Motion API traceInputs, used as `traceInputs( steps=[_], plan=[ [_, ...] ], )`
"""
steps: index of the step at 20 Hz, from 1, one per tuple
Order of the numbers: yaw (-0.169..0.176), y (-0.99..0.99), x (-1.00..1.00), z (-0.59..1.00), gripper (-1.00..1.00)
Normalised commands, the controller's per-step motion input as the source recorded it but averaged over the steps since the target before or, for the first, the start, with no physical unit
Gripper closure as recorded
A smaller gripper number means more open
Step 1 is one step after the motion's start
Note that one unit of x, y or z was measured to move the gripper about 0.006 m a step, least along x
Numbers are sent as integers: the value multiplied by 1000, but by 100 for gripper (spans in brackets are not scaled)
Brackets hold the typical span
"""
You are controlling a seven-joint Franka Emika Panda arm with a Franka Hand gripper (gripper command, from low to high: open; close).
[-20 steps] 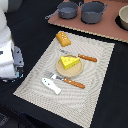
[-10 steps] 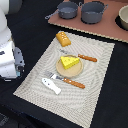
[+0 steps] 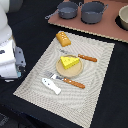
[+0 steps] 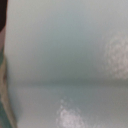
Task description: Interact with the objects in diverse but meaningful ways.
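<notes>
Cheese wedge on round board, mat centre | arm well apart at its 9 o'clock | fish piece nearer | fingers unseen, state unknown; wrist view blank.

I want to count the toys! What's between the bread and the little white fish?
In the exterior view, the cheese wedge on its round board lies between bread loaf and white fish.

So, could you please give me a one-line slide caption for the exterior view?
Toy cheese wedge on a round wooden board, bread loaf and utensils on a striped placemat, robot arm at the view's left.
</notes>
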Motion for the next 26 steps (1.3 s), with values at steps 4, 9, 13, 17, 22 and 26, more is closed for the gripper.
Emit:
traceInputs(
  steps=[4, 9, 13, 17, 22, 26],
  plan=[
    [-17, 486, 790, 930, 100],
    [0, 532, 824, 646, 100],
    [0, 591, 760, 260, 100],
    [0, 580, 652, 41, 100],
    [32, 407, 182, -329, 100],
    [29, 213, -4, -401, 100]
  ],
)
